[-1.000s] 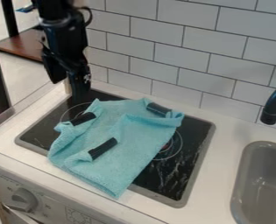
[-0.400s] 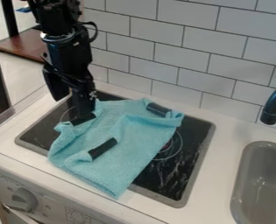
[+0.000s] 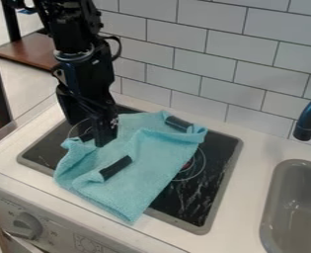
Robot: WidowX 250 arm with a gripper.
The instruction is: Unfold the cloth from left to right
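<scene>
Fingers [image 3: 105,134], spread or pressed together I cannot tell, could drag the whole cloth [image 3: 151,155] by catching 2 layers near 11 o'clock.

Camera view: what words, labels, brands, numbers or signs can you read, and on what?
No text is legible.
Front panel: small marks by the knob and a printed outline to its right, too small to read.
Pincer: pale marks on its side, too blurred to read.
Cloth: black patches, no lettering I can make out.

Black segmented arm [image 3: 85,76], silvery ring [image 3: 74,57], looped black cable [image 3: 118,47].
</scene>
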